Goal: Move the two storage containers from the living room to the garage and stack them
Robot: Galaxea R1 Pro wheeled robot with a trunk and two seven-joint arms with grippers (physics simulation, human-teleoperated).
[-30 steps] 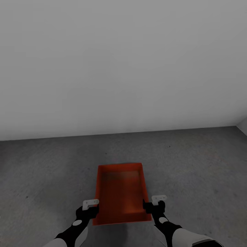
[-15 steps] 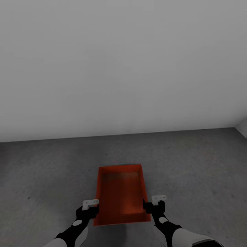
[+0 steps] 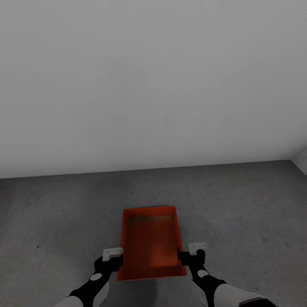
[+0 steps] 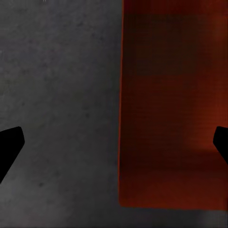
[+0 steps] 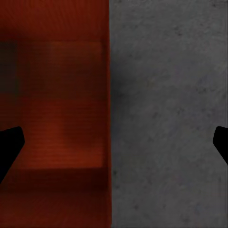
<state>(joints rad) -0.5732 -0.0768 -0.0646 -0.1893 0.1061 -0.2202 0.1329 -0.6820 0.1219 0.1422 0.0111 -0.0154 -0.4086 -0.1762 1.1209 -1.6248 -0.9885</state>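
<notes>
One orange-red storage container (image 3: 150,243) sits open side up on the dark grey concrete floor (image 3: 238,204) of the garage, in front of the white wall. My left gripper (image 3: 113,259) hangs over its left wall and is open. In the left wrist view one fingertip (image 4: 10,145) is over the floor and the other over the container (image 4: 175,109). My right gripper (image 3: 188,257) is open over the right wall, and the right wrist view shows its fingers spread across the container (image 5: 57,109) and the floor. The second container is out of view.
A plain white wall (image 3: 153,85) meets the floor a short way beyond the container. A wall corner (image 3: 298,158) shows at the far right. Bare concrete lies to both sides of the container.
The whole head picture has shifted slightly: the floor line and the container sit a little lower in it. Both grippers keep their place beside the container and stay open.
</notes>
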